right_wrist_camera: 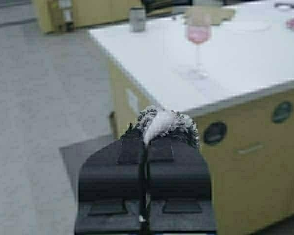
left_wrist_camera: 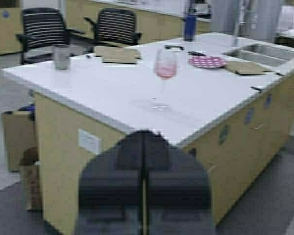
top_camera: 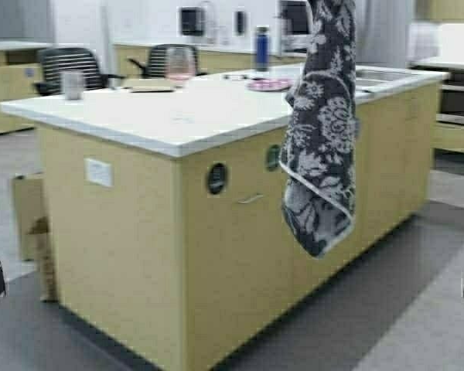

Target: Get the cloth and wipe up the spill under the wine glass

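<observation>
In the high view the cloth (top_camera: 320,147) hangs limp before the counter (top_camera: 170,124), soft and light, while the glass (top_camera: 179,64), thin-stemmed and likely fragile, stands on top by the front corner near a tumbler (top_camera: 73,83) and a plate (top_camera: 269,84). The left wrist view shows the left gripper (left_wrist_camera: 144,188) pressed together on nothing, short of the counter, facing the glass (left_wrist_camera: 165,73). The right wrist view shows the right gripper (right_wrist_camera: 144,147) pinching a bunched corner of cloth (right_wrist_camera: 164,123); the glass looks best taken by the stem.

The left gripper (left_wrist_camera: 144,188) has its fingers closed together, holding nothing. Well ahead of it, the wine glass (left_wrist_camera: 164,73) stands upright on the white counter (left_wrist_camera: 112,88).
</observation>
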`<state>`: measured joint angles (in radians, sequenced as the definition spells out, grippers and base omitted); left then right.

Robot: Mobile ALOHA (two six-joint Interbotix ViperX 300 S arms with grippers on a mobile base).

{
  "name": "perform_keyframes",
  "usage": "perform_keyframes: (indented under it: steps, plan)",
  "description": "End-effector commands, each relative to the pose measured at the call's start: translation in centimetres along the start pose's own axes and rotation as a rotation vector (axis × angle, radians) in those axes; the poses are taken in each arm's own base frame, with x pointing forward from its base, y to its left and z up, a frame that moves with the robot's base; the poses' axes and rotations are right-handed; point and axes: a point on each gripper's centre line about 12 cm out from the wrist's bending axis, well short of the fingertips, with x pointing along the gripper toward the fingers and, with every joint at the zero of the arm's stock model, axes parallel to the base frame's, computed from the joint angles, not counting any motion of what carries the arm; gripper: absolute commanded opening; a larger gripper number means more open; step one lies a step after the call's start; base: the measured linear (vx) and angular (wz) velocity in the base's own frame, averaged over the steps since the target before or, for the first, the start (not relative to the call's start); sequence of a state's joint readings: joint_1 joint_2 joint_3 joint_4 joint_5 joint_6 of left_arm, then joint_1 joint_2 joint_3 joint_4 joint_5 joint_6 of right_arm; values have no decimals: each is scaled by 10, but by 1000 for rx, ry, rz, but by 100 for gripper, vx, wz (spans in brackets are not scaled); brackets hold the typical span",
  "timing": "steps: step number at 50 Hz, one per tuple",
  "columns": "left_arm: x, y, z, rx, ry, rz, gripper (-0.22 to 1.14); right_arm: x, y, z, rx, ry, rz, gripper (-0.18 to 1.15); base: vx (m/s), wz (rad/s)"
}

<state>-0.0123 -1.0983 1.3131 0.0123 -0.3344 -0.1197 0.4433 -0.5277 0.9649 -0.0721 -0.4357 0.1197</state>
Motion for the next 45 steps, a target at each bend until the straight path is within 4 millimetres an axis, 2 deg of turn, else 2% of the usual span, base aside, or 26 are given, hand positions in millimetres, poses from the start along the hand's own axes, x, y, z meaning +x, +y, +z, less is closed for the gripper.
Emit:
perform_keyframes:
  steps: [1, 30, 45]
  plan:
    - [3, 0, 5, -6, -8, 0, 2, 1, 0, 10, -1, -35, -1, 7, 4, 35]
    - [4, 0, 3, 3, -8, -1, 2, 3, 0, 18, 0, -67, 2, 7, 6, 29]
    - [35, 0, -5, 9, 17, -2, 2, 3, 0, 19, -3, -75, 3, 7, 12, 10]
